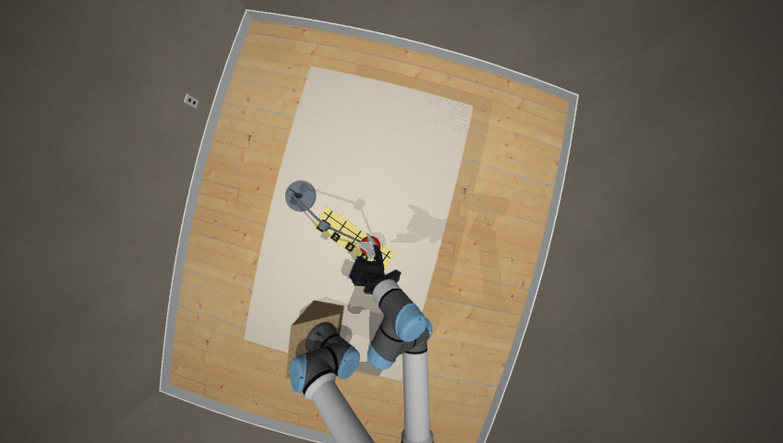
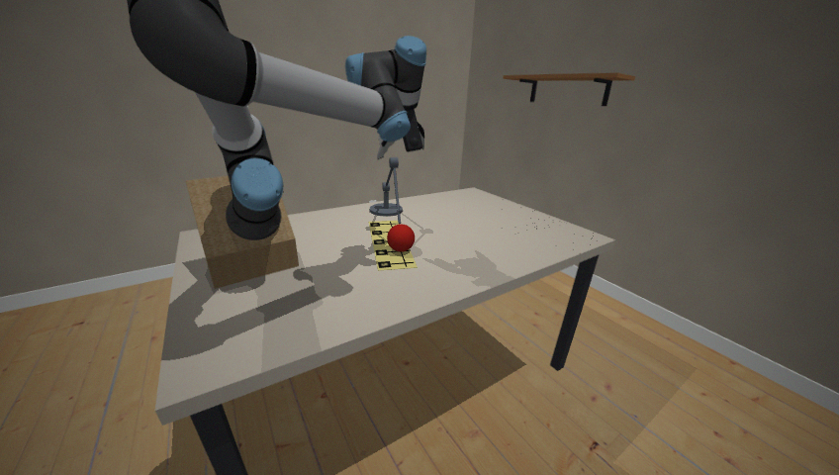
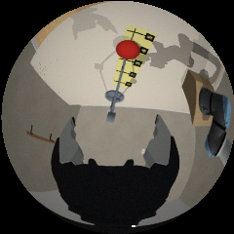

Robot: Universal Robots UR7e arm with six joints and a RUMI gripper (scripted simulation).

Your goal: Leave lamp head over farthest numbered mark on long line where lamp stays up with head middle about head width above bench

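Note:
The lamp has a round grey base (image 1: 294,204) (image 2: 376,209) (image 3: 108,96), thin arms with a raised elbow joint (image 1: 322,225) (image 2: 394,162), and a red ball head (image 1: 375,241) (image 2: 401,237) (image 3: 128,50). The head hangs above the outer part of the yellow numbered strip (image 1: 336,219) (image 3: 141,33), near its second-farthest mark from the base; its exact mark and height are hard to tell. My gripper (image 2: 399,148) (image 3: 114,116) is open and empty, above bench level. In the overhead view it partly covers the head and the strip's outer end. No finger visibly touches the lamp.
The arm stands on a wooden block (image 1: 316,313) (image 2: 252,264) (image 3: 194,97) on the pale bench (image 1: 373,120) (image 2: 353,318). A wall shelf (image 2: 568,76) (image 3: 40,136) hangs beyond the bench. Arm and gripper shadows fall across the bench.

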